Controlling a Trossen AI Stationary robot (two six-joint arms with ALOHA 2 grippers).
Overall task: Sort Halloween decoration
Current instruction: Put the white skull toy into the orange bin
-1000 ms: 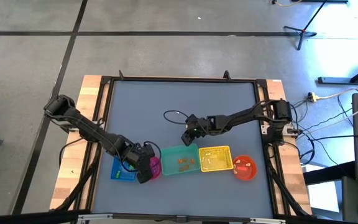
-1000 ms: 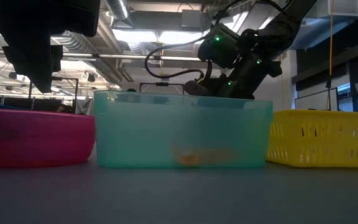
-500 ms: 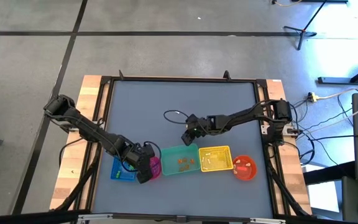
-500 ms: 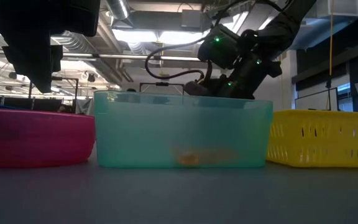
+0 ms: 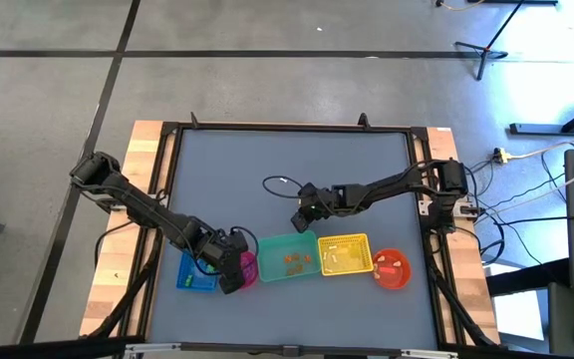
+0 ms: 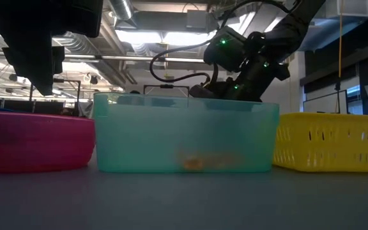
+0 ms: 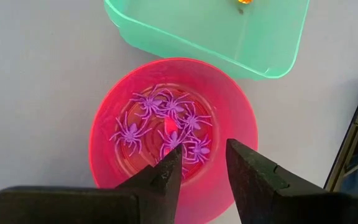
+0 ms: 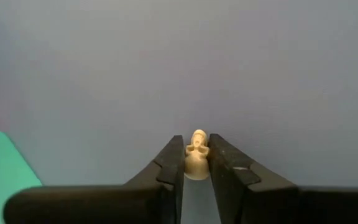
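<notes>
Halloween decoration in sorting: the right tool [image 8: 196, 163] has its fingers pressed against a small cream skull trinket [image 8: 196, 155] on the bare table [image 5: 267, 160] just beyond the teal bin [image 5: 289, 257], near the table's middle; a good grasp calls for a firm, centred pinch and a straight lift before carrying. Five containers line the near edge: blue, pink bowl [image 7: 173, 134], teal, yellow basket [image 5: 346, 254], orange. The left tool [image 7: 202, 171] hangs parted and empty above the roughly seven purple spiders [image 7: 166, 127].
</notes>
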